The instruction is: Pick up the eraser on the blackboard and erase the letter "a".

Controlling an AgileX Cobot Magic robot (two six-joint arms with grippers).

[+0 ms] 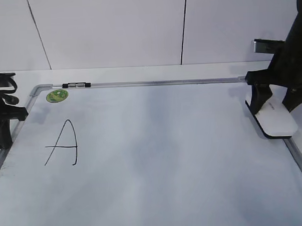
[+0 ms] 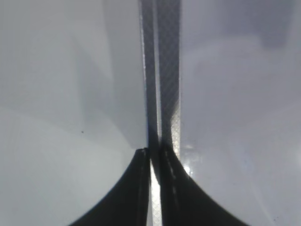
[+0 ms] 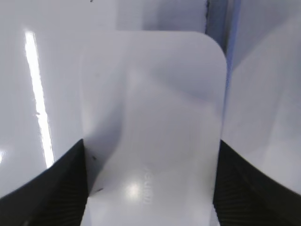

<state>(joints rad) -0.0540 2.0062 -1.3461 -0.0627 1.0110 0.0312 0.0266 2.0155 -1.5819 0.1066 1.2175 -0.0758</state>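
Only a capital "A" point(image 1: 63, 143) reads clearly on the whiteboard point(image 1: 154, 83); right jaws pinch the eraser point(image 1: 272, 116), left jaws pressed together.

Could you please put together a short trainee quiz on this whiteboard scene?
1. True or false: the fingers of the right gripper stand on either side of the eraser.
2. Multiple choice: what lies along the top frame of the whiteboard, just right of the green sticker? A) a marker B) a cup C) a ruler
3. Fill in: the large letter drawn on the whiteboard's left side is a capital ___.

Key: 1 true; 2 A; 3 A.
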